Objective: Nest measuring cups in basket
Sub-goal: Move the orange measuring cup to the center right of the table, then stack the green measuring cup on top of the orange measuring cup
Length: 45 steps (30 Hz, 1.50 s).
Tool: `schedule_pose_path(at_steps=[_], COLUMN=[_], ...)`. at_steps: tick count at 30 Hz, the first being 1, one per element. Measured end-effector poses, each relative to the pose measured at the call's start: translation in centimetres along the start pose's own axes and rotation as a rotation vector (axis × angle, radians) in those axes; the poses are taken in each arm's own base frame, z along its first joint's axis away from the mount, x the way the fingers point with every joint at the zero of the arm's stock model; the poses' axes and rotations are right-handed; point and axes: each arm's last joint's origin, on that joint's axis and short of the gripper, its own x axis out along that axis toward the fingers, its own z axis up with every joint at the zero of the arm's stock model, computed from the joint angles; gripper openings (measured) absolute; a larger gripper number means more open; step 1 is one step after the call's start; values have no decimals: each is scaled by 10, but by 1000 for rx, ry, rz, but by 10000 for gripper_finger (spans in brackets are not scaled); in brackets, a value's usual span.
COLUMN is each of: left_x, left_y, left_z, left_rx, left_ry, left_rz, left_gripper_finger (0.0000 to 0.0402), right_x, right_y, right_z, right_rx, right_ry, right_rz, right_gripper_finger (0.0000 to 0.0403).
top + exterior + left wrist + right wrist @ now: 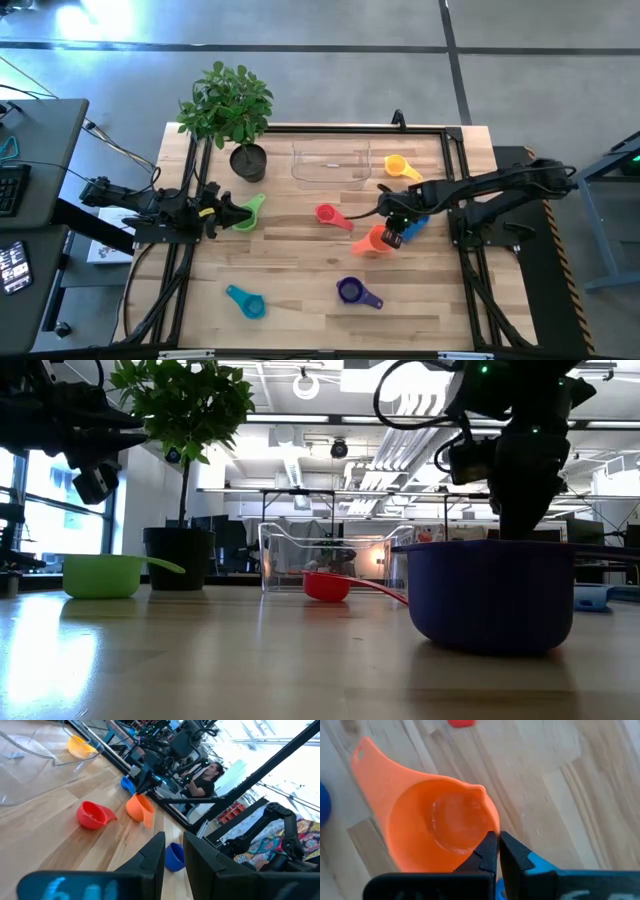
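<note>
The clear basket (330, 165) stands at the far middle of the table. Measuring cups lie scattered on the wood: yellow (397, 166), red (328, 214), green (247, 214), teal (246, 300), purple (352, 291), orange (368, 241). A blue one (416, 223) lies partly under the right arm. My right gripper (392, 238) is shut and points steeply down, its tips at the orange cup (435, 835). My left gripper (228, 211) waits level at the left edge beside the green cup, open with nothing between its fingers (155, 857). My right gripper's shut fingertips (490, 847) stand right at the orange cup's rim (487, 822), on the side away from its handle (365, 752), slanting down from above. I cannot tell whether they touch it. The cup rests on the table.
A potted plant (247, 160) stands at the far left, next to the basket. The purple cup (490, 595) fills the foreground of the low view and hides the orange cup. Bare wood lies between the red cup and the basket.
</note>
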Motion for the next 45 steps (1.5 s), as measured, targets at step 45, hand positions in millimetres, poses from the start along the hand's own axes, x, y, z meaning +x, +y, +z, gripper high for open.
schedule_pose_path(at_steps=[45], left_x=[-11], left_y=[-25], left_z=[31], left_rx=[-145], left_ry=[-57], left_rz=[-63], left_gripper_finger=[58], right_x=[-84], right_y=[28], right_z=[53], right_rx=[-37], right_ry=[-220], right_rz=[-77], right_gripper_finger=[138])
